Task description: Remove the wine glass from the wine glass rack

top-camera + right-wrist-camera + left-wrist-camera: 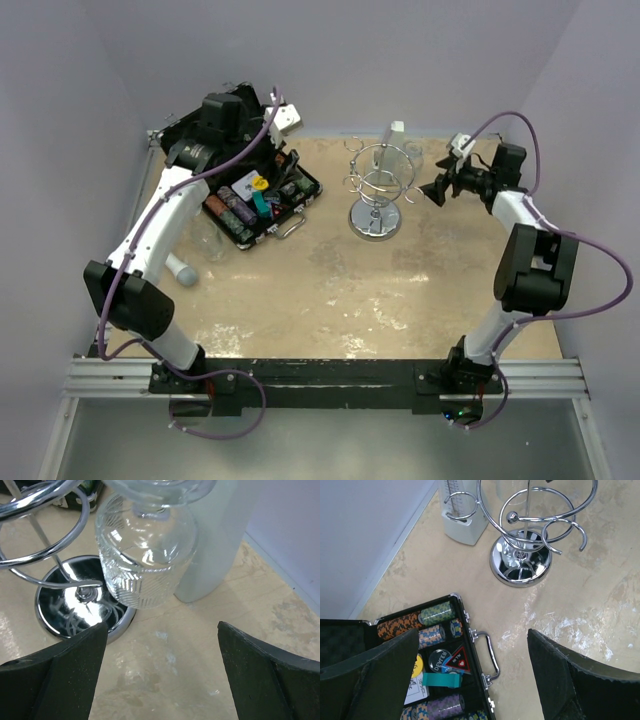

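Chrome wire wine glass rack (pixel 375 222) with a round mirrored base stands toward the back of the beige tabletop (pixel 330 300). The clear ribbed wine glass (pixel 145 555) hangs bowl-down from one of its top loops, on the side facing the right arm. Right gripper (pixel 161 627) points straight at that bowl, black fingers spread wide and nothing between them, with the glass just ahead of the tips. Over on the left, the left gripper (pixel 472 635) hovers above an open black case of poker chips (pixel 440 645), jaws wide apart, empty-handed. A white upright block (pixel 465 520) stands just behind the rack.
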